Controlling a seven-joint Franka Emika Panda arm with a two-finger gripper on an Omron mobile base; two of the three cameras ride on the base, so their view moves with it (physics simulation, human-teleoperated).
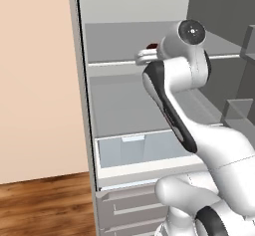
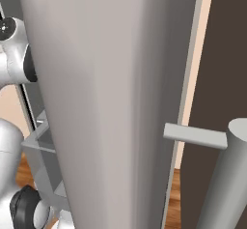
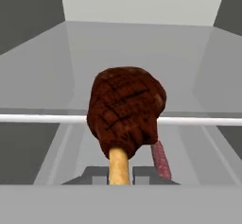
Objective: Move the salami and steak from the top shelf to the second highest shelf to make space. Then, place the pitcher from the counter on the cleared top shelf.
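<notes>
In the hand view the steak (image 3: 125, 110) sits in the centre of the frame, a dark reddish-brown chunk with a cross-hatched top, its tan bone tip pointing down toward the bottom edge. The two dark fingers (image 3: 94, 175) rise on either side of that bone tip, drawn close together and clamped on it. The gripper (image 3: 120, 175) lies at the bottom centre of this view.

Just to the right of the bone, partly hidden behind the steak, the salami (image 3: 161, 159) shows as a slim pinkish-red log lying on grey shelf surface. A thin whitish rim crosses the frame horizontally behind the steak, at mid-height; whether it belongs to the top shelf or a lower one cannot be told from this view alone.

In the left base view the white arm reaches from the lower right up into the open fridge. Its wrist ends in the upper middle of the frame at the level of the top shelf (image 1: 114, 43), whose pale front rim runs across just below. A small dark red bit of the steak (image 1: 152, 46) peeks out beside the hand there. Below it lies the second highest shelf (image 1: 119, 110), a wide grey panel that meets translucent bluish drawer fronts (image 1: 134, 148) at its front edge.

In the right base view a broad grey fridge door (image 2: 111, 102) fills the middle, with part of the arm at the left edge.
</notes>
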